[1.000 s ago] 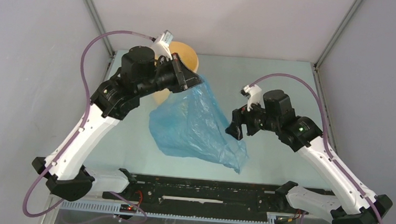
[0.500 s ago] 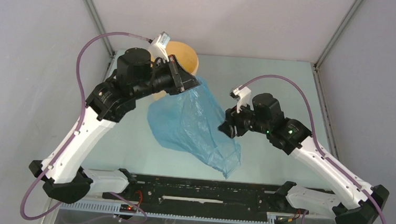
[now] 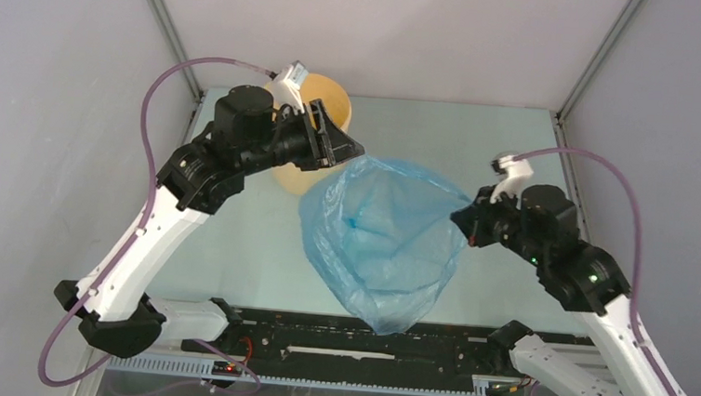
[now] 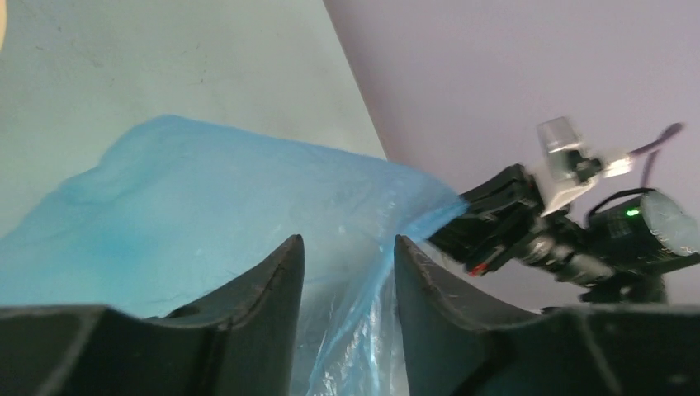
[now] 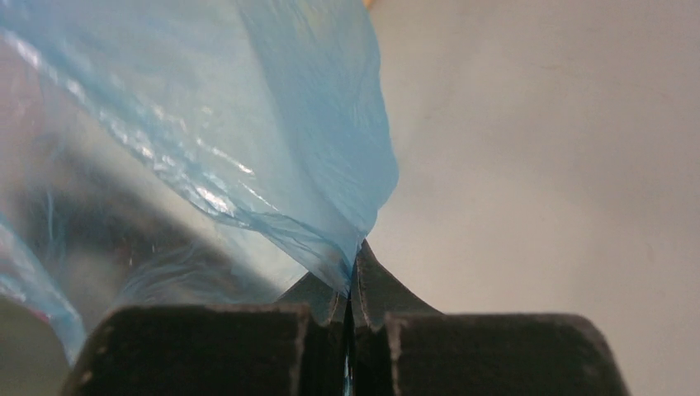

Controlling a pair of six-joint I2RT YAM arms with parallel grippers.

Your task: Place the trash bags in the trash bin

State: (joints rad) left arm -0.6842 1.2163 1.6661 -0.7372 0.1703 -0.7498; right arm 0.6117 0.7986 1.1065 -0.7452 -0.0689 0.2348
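Right tool point(image 5: 351, 274) grip on bag edge; left tool point(image 4: 347, 243) spread.
Found right tool pressed fully together, pinching a thin fold at the edge of the light-blue trash bag point(image 3: 381, 237). Noted left tool with fingers apart and glossy blue film showing through the gap; cannot tell whether any film touches either finger. Located bag outside the trash bin point(image 3: 333, 94), spread wide and wrinkled between the two arms over the middle of the tabletop point(image 3: 232, 236): upper right corner drawn to the right tool, upper left edge just beside the left tool, lower end toward the near edge. Located pale yellow-tan bin at the far left of the tabletop, partly hidden behind the left arm.
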